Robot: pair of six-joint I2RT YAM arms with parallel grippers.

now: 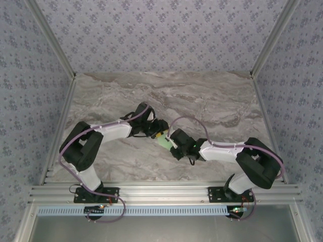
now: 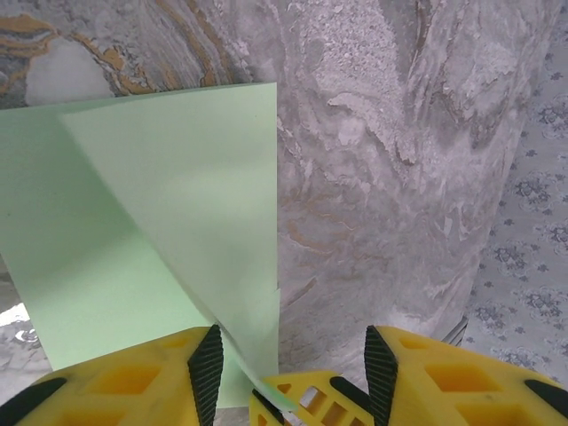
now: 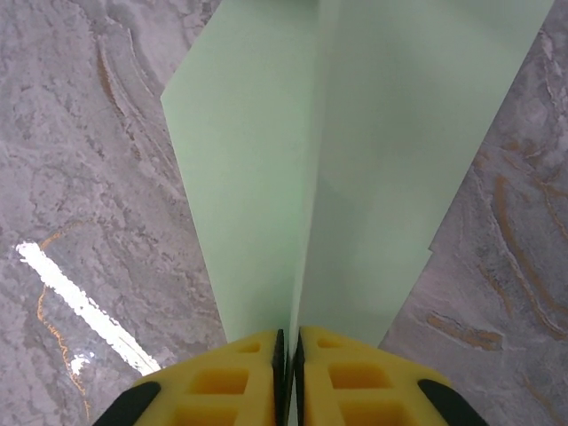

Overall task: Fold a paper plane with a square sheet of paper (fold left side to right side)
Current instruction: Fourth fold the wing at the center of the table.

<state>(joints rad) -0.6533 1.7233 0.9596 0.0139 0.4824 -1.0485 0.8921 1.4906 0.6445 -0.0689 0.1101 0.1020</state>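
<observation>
Grey-veined marble forms the table (image 1: 212,101), walled on three sides by pale blue floral wallpaper (image 1: 161,30), with an aluminium rail (image 1: 166,192) along the near edge where both arms are bolted. Near the table's middle, between the two wrists, sits the paper plane (image 1: 164,141), a small patch of pale mint-green in the overhead view. In the left wrist view the paper plane (image 2: 177,195) is plain and unmarked, with one flap folded diagonally over the layer beneath. In the right wrist view it (image 3: 355,160) spreads as two long panels either side of a sharp centre crease, narrowing toward the fingers. The left gripper (image 2: 290,355) has its jaws apart, the paper's lower corner reaching in beside its left pad (image 2: 206,373) without being pinched. The right gripper (image 3: 288,342) is still closing on the crease, the thin paper edge between its yellow fingers.
</observation>
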